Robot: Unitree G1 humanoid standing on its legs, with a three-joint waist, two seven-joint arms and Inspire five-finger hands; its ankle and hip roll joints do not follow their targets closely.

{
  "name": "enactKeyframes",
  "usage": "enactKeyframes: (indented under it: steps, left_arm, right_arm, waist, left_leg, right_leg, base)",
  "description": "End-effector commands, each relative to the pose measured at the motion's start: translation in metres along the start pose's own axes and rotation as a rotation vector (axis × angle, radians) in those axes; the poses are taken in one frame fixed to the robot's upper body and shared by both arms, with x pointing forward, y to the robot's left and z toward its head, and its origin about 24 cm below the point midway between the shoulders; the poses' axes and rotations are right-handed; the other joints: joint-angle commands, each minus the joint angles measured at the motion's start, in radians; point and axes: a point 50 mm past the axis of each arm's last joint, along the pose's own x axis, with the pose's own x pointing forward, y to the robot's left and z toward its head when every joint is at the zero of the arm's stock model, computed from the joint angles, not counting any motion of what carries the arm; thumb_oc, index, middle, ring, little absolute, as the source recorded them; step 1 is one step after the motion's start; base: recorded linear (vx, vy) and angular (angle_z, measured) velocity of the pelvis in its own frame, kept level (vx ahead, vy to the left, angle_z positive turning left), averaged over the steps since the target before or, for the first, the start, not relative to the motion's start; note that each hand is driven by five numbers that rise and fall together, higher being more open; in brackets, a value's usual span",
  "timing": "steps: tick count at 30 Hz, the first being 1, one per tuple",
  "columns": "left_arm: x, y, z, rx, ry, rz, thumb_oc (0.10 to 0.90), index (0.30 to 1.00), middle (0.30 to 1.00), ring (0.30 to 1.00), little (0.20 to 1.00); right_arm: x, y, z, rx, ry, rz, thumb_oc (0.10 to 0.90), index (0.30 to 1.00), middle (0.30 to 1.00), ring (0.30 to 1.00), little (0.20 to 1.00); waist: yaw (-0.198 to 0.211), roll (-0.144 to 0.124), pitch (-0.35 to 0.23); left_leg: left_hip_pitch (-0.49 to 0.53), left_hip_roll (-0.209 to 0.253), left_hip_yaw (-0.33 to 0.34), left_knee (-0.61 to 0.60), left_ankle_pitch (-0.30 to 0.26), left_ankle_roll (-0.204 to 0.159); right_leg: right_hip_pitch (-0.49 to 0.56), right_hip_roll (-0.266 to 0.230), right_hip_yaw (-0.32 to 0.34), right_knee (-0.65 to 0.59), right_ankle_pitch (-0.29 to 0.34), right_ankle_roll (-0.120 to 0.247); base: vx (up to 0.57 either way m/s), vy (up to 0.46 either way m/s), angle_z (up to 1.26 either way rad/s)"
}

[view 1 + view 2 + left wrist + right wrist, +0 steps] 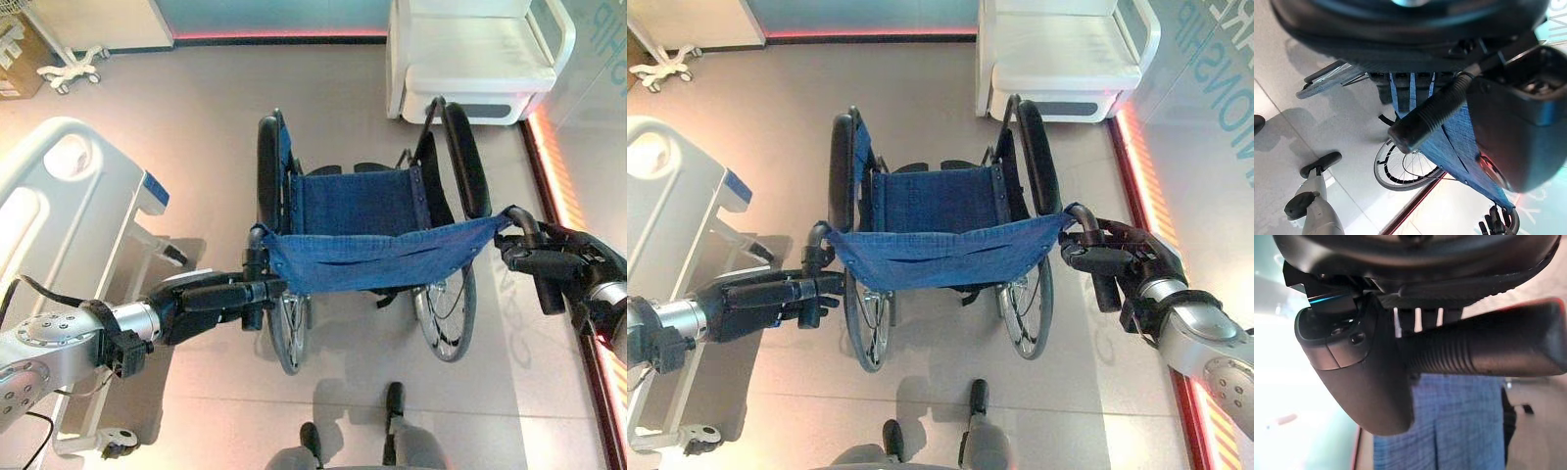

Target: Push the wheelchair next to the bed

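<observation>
A wheelchair (367,211) with a blue cloth seat and back and black armrests stands on the floor in front of me, facing away. My left hand (211,299) is at its left push handle (1430,115); the ribbed grip lies between the fingers and the thumb. On the other side, my right hand (549,264) is closing on the right push handle (1479,350), thumb curled under the grip. The bed (59,186), white and grey, stands to the wheelchair's left with a strip of bare floor between them.
A white armchair (480,59) stands ahead at the back right. A rolling stand's base (73,67) and a cardboard box (15,54) are at the back left. A red-lit wall strip (558,176) runs along the right side.
</observation>
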Motion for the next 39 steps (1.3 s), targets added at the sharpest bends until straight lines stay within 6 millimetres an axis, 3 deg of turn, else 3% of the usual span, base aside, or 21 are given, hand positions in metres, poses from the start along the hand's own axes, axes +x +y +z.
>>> enactKeyframes:
  steps: [1, 19, 26, 30, 32, 34, 36, 38, 39]
  left_arm:
    - [-0.003, -0.007, 0.035, 0.036, -0.165, -0.055, 0.400, 0.300, 0.300, 0.300, 0.300]
    - [0.000, -0.006, 0.034, -0.052, -0.215, 0.003, 0.400, 0.300, 0.300, 0.300, 0.300]
    - [-0.004, -0.002, 0.036, -0.108, -0.281, 0.072, 0.400, 0.300, 0.300, 0.300, 0.300]
    - [-0.007, 0.005, 0.033, -0.173, -0.303, 0.127, 0.400, 0.300, 0.300, 0.300, 0.300]
    - [-0.008, 0.009, 0.032, -0.204, -0.310, 0.145, 0.400, 0.300, 0.300, 0.300, 0.300]
    - [-0.008, 0.015, 0.029, -0.241, -0.320, 0.180, 0.400, 0.300, 0.300, 0.300, 0.300]
    - [-0.007, 0.018, 0.025, -0.271, -0.321, 0.196, 0.400, 0.300, 0.300, 0.300, 0.300]
    - [-0.007, 0.021, 0.024, -0.284, -0.315, 0.205, 0.400, 0.300, 0.300, 0.300, 0.300]
    - [-0.008, 0.023, 0.023, -0.303, -0.304, 0.213, 0.400, 0.300, 0.300, 0.300, 0.300]
  right_arm:
    - [0.003, 0.002, 0.030, -0.070, -0.124, 0.038, 0.400, 0.300, 0.300, 0.300, 0.300]
    - [0.000, 0.007, 0.025, -0.089, -0.101, 0.078, 0.400, 0.300, 0.300, 0.300, 0.300]
    - [-0.003, 0.009, 0.029, -0.100, -0.110, 0.094, 0.400, 0.300, 0.300, 0.300, 0.300]
    - [-0.003, 0.009, 0.035, -0.111, -0.130, 0.118, 0.400, 0.300, 0.300, 0.300, 0.300]
    - [-0.001, 0.009, 0.040, -0.117, -0.143, 0.129, 0.400, 0.300, 0.300, 0.300, 0.300]
    - [0.003, 0.013, 0.044, -0.137, -0.151, 0.160, 0.400, 0.300, 0.300, 0.300, 0.300]
    - [0.007, 0.017, 0.046, -0.163, -0.152, 0.181, 0.400, 0.300, 0.300, 0.300, 0.300]
    - [0.010, 0.020, 0.045, -0.173, -0.147, 0.196, 0.400, 0.300, 0.300, 0.300, 0.300]
    - [0.013, 0.024, 0.043, -0.182, -0.143, 0.208, 0.400, 0.300, 0.300, 0.300, 0.300]
  waist:
    - [-0.025, 0.008, -0.009]
    - [-0.023, 0.005, -0.018]
    - [-0.014, 0.000, -0.012]
    - [-0.008, -0.022, -0.009]
    - [-0.006, -0.040, -0.006]
    - [0.008, -0.058, 0.006]
    - [0.019, -0.066, 0.021]
    - [0.029, -0.065, 0.030]
    - [0.054, -0.055, 0.038]
  left_leg:
    - [-0.121, 0.002, -0.003, -0.006, 0.122, -0.017]
    - [-0.119, 0.011, -0.013, -0.004, 0.125, -0.022]
    - [-0.141, 0.035, -0.031, 0.045, 0.123, -0.030]
    - [-0.165, 0.069, -0.052, 0.176, 0.093, -0.042]
    - [-0.194, 0.096, -0.058, 0.298, 0.085, -0.046]
    - [-0.275, 0.118, -0.108, 0.511, 0.143, -0.057]
    - [-0.358, 0.111, -0.126, 0.678, 0.182, -0.052]
    - [-0.391, 0.092, -0.131, 0.695, 0.194, -0.042]
    - [-0.419, 0.052, -0.133, 0.633, 0.212, -0.035]
  right_leg:
    - [0.096, -0.037, -0.048, 0.023, -0.078, 0.047]
    - [0.098, -0.028, -0.055, 0.039, -0.095, 0.036]
    - [0.076, -0.007, -0.074, 0.109, -0.140, 0.008]
    - [0.072, 0.000, -0.091, 0.168, -0.170, -0.022]
    - [0.067, -0.002, -0.096, 0.193, -0.175, -0.038]
    - [0.071, 0.012, -0.092, 0.216, -0.187, -0.068]
    - [0.087, 0.030, -0.079, 0.231, -0.198, -0.093]
    - [0.108, 0.041, -0.065, 0.238, -0.209, -0.101]
    - [0.138, 0.058, -0.042, 0.247, -0.227, -0.099]
  base:
    - [0.00, 0.000, 0.00]
    - [0.02, -0.022, 0.00]
    - [0.03, -0.118, 0.04]
    - [0.11, -0.189, 0.05]
    - [0.13, -0.205, 0.04]
    - [0.20, -0.250, -0.23]
    - [0.17, -0.162, -0.16]
    - [0.26, -0.047, -0.14]
    - [0.41, 0.001, -0.18]
